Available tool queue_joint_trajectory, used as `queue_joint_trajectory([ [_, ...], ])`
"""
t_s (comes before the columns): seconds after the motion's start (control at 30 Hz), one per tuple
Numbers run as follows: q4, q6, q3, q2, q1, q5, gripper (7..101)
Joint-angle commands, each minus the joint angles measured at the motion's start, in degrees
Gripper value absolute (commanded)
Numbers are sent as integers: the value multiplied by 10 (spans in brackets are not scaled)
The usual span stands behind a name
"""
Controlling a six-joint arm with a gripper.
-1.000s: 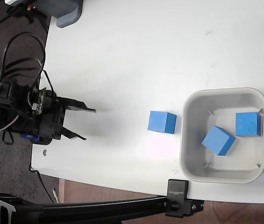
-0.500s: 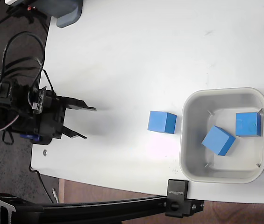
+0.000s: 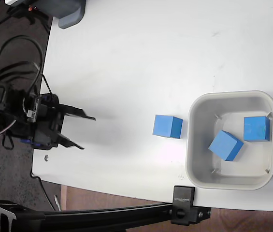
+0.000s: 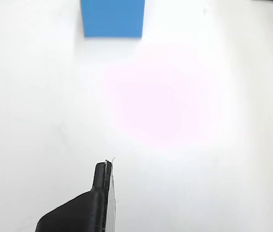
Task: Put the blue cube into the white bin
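We see the gripper [image 3: 80, 131] with fingers spread and empty, well apart from the blue cube [image 3: 167, 126], which sits on the table [image 3: 141, 58] just beside the white bin [image 3: 231, 97]. An off-centre approach could shove it against the rim.

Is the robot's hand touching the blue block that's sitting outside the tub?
Apart. The fixed view shows the hand open near the table's left edge, with a wide stretch of bare white table between it and the blue block.
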Motion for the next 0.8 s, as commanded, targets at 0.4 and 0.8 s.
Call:
queue_joint_trajectory([
  [0.4,-208,-1,-302,-485,43,-69,1000],
  [0.8,-253,45,-396,-627,6,-54,1000],
])
